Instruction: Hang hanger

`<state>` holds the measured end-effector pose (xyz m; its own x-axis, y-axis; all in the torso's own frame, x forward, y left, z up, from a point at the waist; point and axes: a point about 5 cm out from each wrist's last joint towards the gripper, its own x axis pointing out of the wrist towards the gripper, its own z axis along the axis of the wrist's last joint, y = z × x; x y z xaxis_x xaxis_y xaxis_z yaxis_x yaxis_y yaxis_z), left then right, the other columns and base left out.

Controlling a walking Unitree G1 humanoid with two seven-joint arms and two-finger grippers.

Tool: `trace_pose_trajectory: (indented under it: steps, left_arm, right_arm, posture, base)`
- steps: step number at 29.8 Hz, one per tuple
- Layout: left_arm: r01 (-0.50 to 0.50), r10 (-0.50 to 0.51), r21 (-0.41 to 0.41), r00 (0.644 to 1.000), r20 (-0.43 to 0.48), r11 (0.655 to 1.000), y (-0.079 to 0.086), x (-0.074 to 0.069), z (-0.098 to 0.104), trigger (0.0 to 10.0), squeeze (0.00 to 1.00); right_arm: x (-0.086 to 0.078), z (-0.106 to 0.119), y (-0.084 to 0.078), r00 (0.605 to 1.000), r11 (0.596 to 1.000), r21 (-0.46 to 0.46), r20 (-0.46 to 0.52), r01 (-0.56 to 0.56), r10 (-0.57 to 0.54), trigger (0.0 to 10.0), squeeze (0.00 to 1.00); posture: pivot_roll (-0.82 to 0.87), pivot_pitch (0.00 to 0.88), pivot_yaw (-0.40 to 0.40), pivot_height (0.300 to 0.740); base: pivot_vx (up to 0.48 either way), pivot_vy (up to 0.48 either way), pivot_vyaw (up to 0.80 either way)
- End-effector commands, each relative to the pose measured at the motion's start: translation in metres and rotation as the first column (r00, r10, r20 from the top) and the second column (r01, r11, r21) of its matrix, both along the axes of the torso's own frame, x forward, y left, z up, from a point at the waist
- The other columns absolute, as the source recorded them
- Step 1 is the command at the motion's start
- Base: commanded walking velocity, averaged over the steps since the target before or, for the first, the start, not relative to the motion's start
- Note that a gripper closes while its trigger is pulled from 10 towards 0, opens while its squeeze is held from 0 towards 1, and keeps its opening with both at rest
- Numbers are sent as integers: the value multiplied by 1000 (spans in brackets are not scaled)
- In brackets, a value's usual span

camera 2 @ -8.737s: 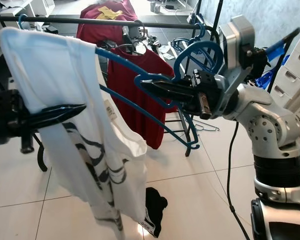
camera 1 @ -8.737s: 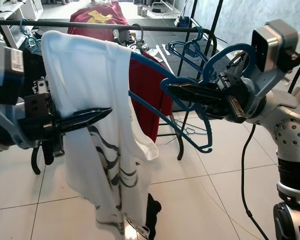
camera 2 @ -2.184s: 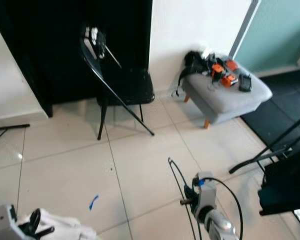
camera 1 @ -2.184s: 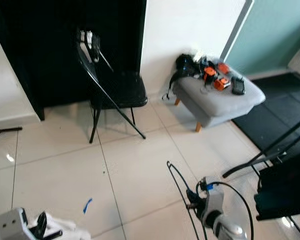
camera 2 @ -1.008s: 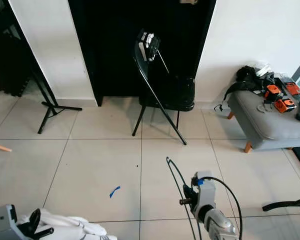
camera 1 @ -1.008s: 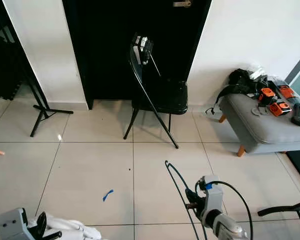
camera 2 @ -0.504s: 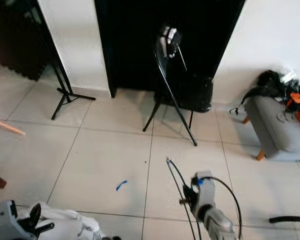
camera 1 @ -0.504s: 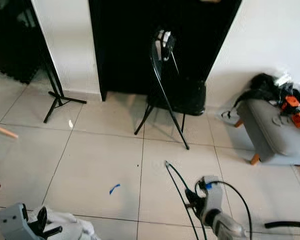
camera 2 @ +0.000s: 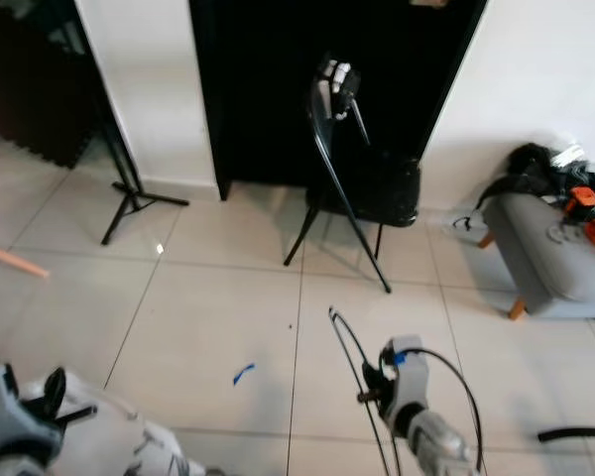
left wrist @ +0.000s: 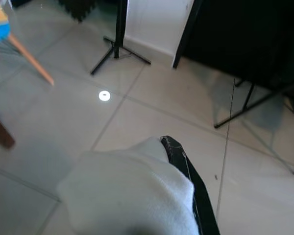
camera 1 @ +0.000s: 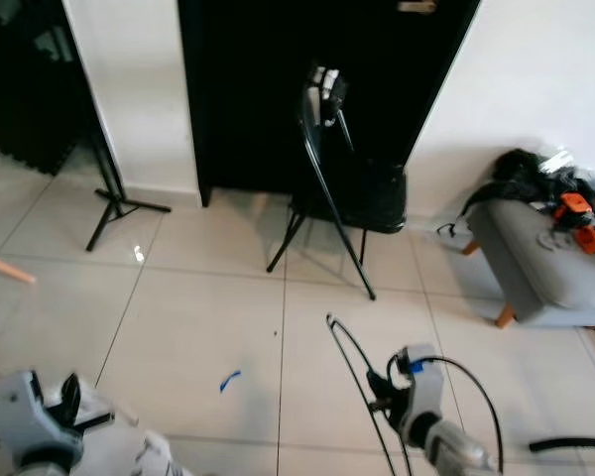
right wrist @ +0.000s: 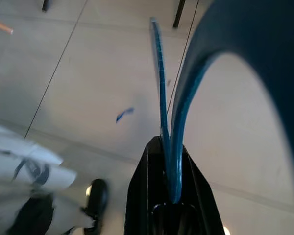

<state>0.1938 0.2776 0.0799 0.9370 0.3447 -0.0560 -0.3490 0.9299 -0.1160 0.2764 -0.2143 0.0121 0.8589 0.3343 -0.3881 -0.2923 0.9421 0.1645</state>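
1. The right gripper is clamped on the blue plastic hanger: in the right wrist view its two black fingers pinch the hanger's thin blue bars between them, and the hanger's broad curve arches away over the tiled floor. From the head views the hanger's thin dark outline rises just in front of the right wrist, held low.

2. The left gripper has white cloth draped over it. One black finger pokes out past the fabric; whether the fingers are closed on the cloth cannot be told. In the head views the same white garment bunches at the lower left beside the left wrist.

3. Beyond the grippers lies pale tiled floor with a small scrap of blue tape on it. Further off stand a black folding chair against a dark doorway, a black tripod stand, and a grey upholstered stool carrying orange and black gear.

4. Judged from this, the hanger is in hand and the garment is apart from it at the left gripper, but nothing here offers a rail to hook onto. Hanging is not yet done; the robot probably has to face a rail, approach, lift the hook and set it over.
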Motion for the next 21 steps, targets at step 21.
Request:
trace_pose_trajectory:
  steps: [21]
  left_arm:
    - [-106, 42, 225, 962, 271, 969, 1, 22, 129, 10000, 0]
  right_arm:
    - [67, 188, 102, 705, 830, 13, 536, -557, 465, 10000, 0]
  posture:
    - [58, 150, -112, 740]
  base:
    - [465, 0, 776]
